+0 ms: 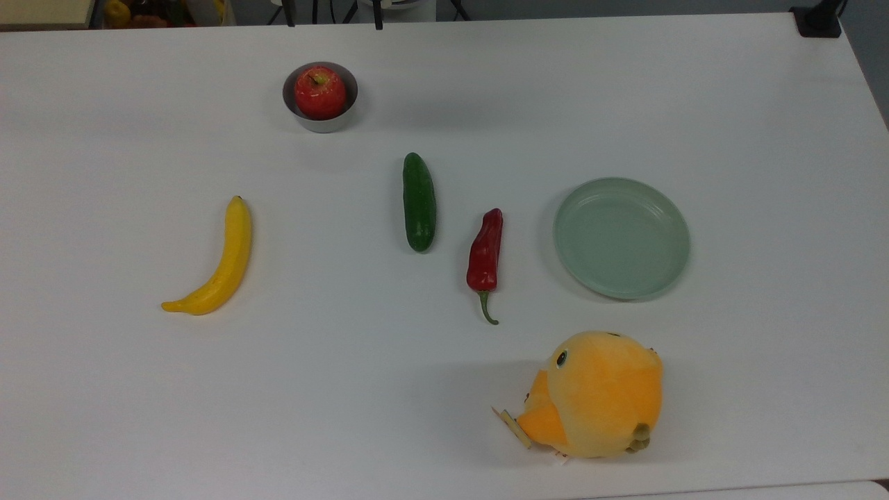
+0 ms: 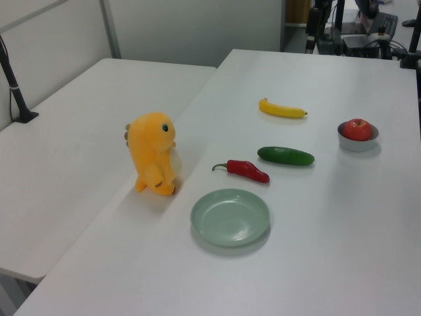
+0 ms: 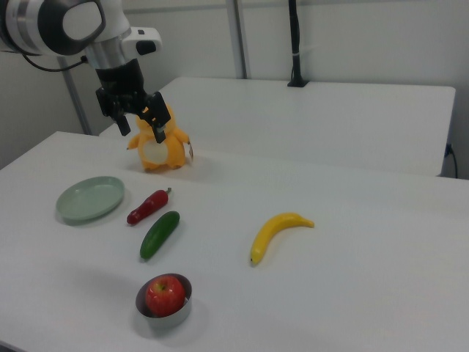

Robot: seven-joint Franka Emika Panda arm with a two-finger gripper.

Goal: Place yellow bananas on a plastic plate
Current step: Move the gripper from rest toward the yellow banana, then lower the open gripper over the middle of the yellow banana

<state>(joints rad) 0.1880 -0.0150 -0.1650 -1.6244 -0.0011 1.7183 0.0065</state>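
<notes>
The yellow banana (image 1: pixel 226 264) lies on the white table at the top view's left, its dark tip pointing up the picture; it is also in the left view (image 2: pixel 281 109) and the right view (image 3: pixel 275 231). The pale mint-green plastic plate (image 1: pixel 621 237) sits bare at the top view's right, far from the banana (image 2: pixel 230 217) (image 3: pixel 91 198). In the right view my gripper (image 3: pixel 143 130) hangs high over the table at the upper left, open with nothing between its fingers, above the plate's side and well away from the banana.
Between banana and plate lie a green cucumber (image 1: pixel 419 201) and a red chili (image 1: pixel 485 250). A red apple (image 1: pixel 320 92) rests in a small grey bowl (image 1: pixel 320 125) at the back. An orange plush dinosaur (image 1: pixel 597 394) stands below the plate in the top view.
</notes>
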